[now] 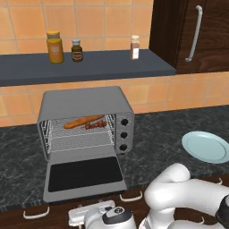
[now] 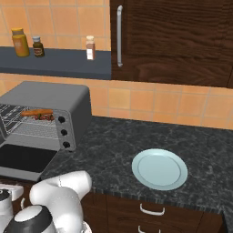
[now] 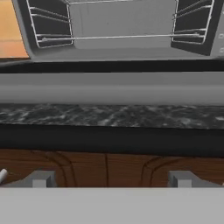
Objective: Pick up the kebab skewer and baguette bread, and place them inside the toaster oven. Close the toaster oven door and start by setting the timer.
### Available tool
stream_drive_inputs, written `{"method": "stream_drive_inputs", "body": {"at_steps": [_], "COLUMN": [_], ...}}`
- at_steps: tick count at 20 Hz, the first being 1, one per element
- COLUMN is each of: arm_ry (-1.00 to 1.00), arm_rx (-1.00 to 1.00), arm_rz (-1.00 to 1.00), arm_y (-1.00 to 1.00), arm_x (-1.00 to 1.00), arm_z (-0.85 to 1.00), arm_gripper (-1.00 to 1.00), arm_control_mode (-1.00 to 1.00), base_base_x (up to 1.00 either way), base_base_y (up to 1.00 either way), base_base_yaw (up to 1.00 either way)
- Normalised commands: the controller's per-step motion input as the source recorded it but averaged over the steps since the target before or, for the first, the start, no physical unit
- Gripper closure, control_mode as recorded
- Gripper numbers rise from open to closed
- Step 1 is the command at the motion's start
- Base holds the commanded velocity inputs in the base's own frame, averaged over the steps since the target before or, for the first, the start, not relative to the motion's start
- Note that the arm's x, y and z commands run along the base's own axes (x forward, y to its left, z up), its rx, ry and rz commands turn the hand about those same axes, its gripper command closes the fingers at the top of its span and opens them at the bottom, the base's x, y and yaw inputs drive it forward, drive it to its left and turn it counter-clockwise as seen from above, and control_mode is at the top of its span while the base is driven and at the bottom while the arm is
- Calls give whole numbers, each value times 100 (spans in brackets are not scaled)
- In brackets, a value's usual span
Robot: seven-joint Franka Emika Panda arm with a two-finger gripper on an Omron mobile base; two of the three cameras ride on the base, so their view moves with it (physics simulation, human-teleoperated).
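Observation:
The toaster oven [image 1: 85, 100] stands on the counter with its door [image 1: 85, 174] folded down flat. On its wire rack lie the baguette bread [image 1: 82, 120] and, just right of it, the kebab skewer [image 1: 96, 125]; both also show in the right base view, baguette [image 2: 36, 112] above skewer [image 2: 43, 117]. Three black knobs [image 1: 124, 134] run down the oven's right side. My gripper [image 3: 111, 180] is open and holds nothing. It sits low in front of the counter edge, below the door's front rim [image 3: 111, 87], looking into the cavity.
A pale blue plate [image 1: 205, 146] lies on the dark counter right of the oven. Jars and a spice bottle [image 1: 134, 47] stand on the wall shelf. Wooden drawers with metal handles [image 1: 36, 214] run under the counter. A tall cabinet [image 2: 173, 36] fills the back right.

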Motion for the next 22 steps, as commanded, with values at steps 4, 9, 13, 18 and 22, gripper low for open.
{"method": "stream_drive_inputs", "body": {"at_steps": [4,9,13,18,22], "arm_ry": [0,0,-2,0,0], "arm_rx": [1,5,4,4,5], "arm_rz": [0,0,0,0,0], "arm_y": [0,0,0,-2,-6], "arm_x": [26,30,7,34,54], "arm_z": [-1,8,32,24,17], "arm_gripper": [-100,-100,-100,-100,-100], "arm_control_mode": [-100,-100,-100,-100,-100], "base_base_x": [0,0,0,0,0], "base_base_y": [0,0,0,0,0], "base_base_yaw": [0,0,0,0,0]}}
